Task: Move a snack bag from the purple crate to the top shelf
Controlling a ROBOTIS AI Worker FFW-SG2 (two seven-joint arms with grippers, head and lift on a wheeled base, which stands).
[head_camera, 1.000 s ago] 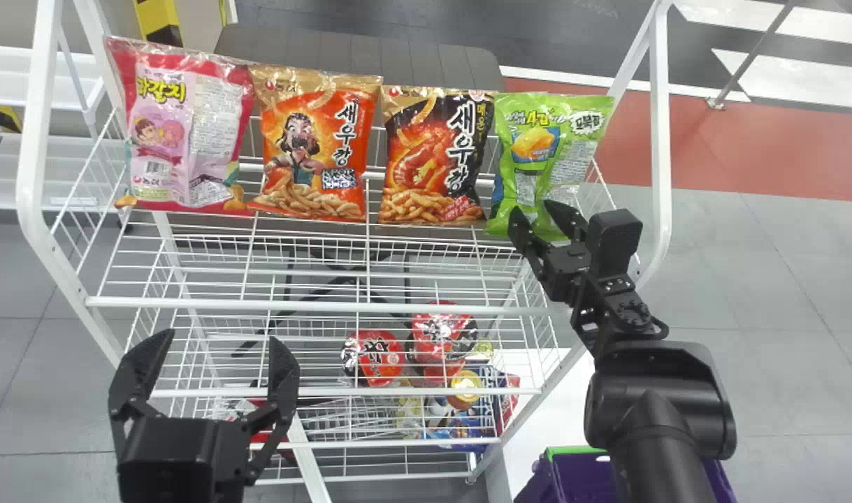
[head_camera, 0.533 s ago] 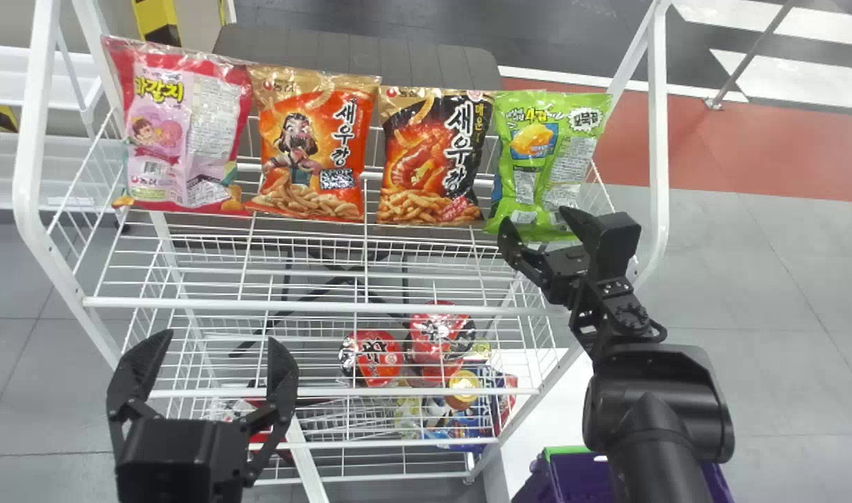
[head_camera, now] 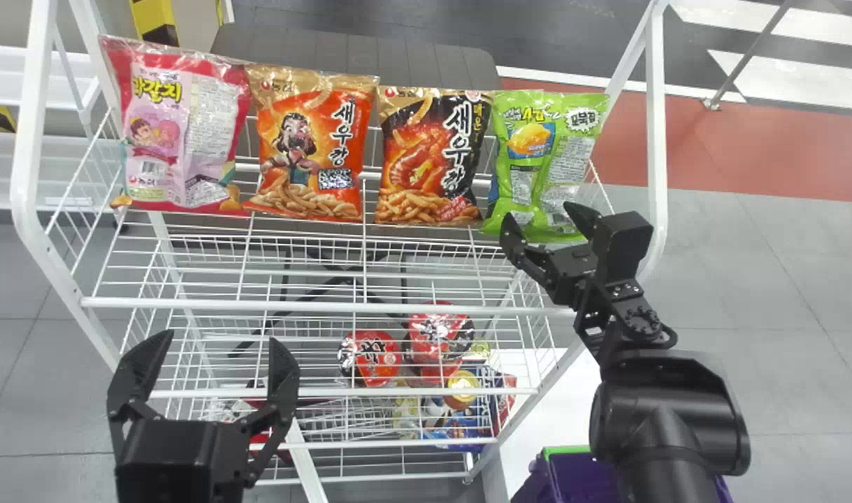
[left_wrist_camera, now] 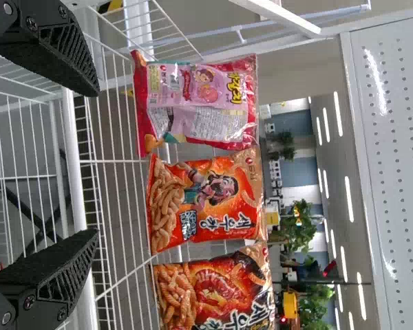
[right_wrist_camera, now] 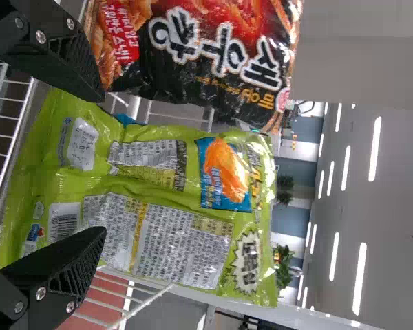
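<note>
In the head view my right gripper [head_camera: 543, 218] stands open at the lower edge of the green snack bag [head_camera: 537, 161], which leans upright at the right end of the top shelf [head_camera: 314, 306]. The right wrist view has the green bag [right_wrist_camera: 158, 206] beyond the open fingers of my right gripper [right_wrist_camera: 100, 168], not clamped between them. The left gripper [head_camera: 212, 349] is parked open in front of the rack at lower left; in the left wrist view, nothing is between the fingers of the left gripper [left_wrist_camera: 96, 165]. Part of the purple crate [head_camera: 583, 478] shows at the bottom, partly behind the right arm.
Left of the green bag stand a black-orange bag [head_camera: 432, 157], an orange bag [head_camera: 312, 147] and a pink bag [head_camera: 181, 129]. The rack's right post [head_camera: 656, 140] rises close beside the right gripper. Red packages [head_camera: 371, 358] lie on a lower shelf.
The right gripper's fingers have spread wider, and its wrist and forearm have shifted slightly right. The green bag stays on the shelf. My left arm has kept still.
</note>
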